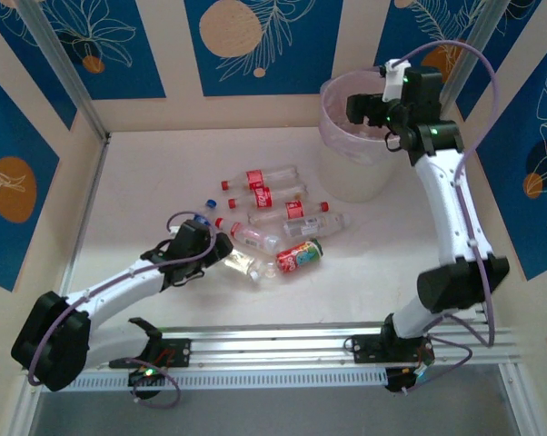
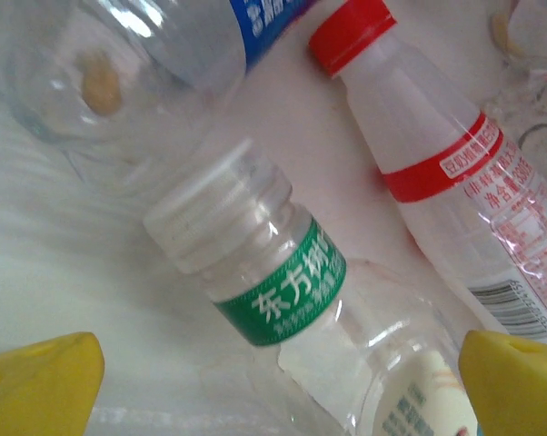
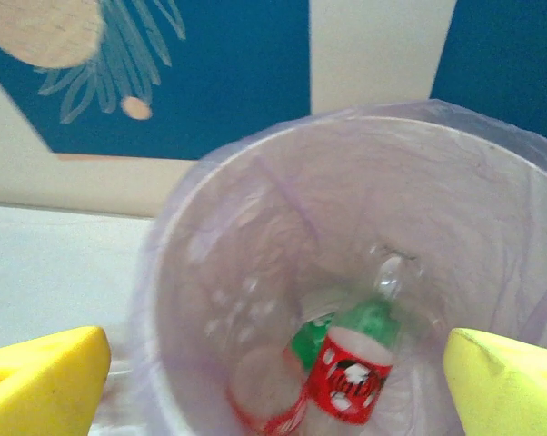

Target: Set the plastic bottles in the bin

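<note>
Left gripper (image 2: 273, 392) wide open, low over a green-label bottle (image 2: 275, 292), right gripper (image 3: 273, 386) wide open, arm stretched far over the bin (image 3: 492, 182)

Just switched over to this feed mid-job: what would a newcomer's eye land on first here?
A jumble of plastic bottles lying mid-table, mostly clear with red caps and labels. At the far right, the right arm holds its open jaws over the bag-lined bin, where a few bottles already lie. The left arm reaches the pile's near-left edge, jaws open toward a clear green-labelled bottle.
</note>
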`<state>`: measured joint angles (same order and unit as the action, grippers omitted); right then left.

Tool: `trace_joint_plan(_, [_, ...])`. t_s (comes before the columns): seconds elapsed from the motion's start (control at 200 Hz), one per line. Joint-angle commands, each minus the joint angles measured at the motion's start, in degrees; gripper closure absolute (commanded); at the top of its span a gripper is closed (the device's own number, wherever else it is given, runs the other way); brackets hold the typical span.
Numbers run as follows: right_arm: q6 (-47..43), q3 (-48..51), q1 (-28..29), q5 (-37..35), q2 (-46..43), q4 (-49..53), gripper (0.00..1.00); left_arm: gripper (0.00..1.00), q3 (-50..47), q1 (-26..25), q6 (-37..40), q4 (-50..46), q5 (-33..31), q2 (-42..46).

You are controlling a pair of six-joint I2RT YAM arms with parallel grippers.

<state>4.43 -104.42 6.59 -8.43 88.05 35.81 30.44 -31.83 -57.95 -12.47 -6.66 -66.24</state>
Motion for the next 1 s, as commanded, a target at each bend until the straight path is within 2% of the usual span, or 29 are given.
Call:
trace_joint_plan(0.0, [4.1, 4.2, 1.0, 5.4, -6.3, 5.0, 0.05, 0.00, 3.7, 1.3, 6.5, -5.1, -3.6, -0.4])
trace_joint_plan(0.18, [9.2, 14.2, 2.1, 10.9, -16.0, 6.7, 0.05, 0.00, 8.2, 1.7, 19.2, -9.5, -4.7, -1.4])
trace_joint_plan(0.28, [10.7, 18.1, 2.6, 10.9, -19.4, 8.6, 0.05, 0.01, 11.7, 2.4, 20.4, -14.0, -4.6, -4.3])
trace_joint_plan(0.425, [11.7, 21.5, 3.3, 9.9, -22.6, 9.3, 0.05, 0.02, 12.3, 2.5, 14.5, -14.1, -3.0, -6.9])
trace_joint_plan(0.69, [10.2, 22.0, 3.3, 10.2, -22.4, 11.2, 0.05, 0.03, 1.3, 2.6, -5.5, 1.5, -6.2, -3.9])
trace_joint_plan(0.91, [9.0, 22.8, 3.2, 9.9, -22.3, 12.7, 0.05, 0.09, -2.5, 2.6, -11.7, 10.0, -5.0, -6.2])
trace_joint_plan(0.995, [9.1, 23.1, 3.2, 10.2, -22.6, 12.8, 0.05, 0.14, -3.2, 2.6, -12.9, 11.7, -4.3, -7.4])
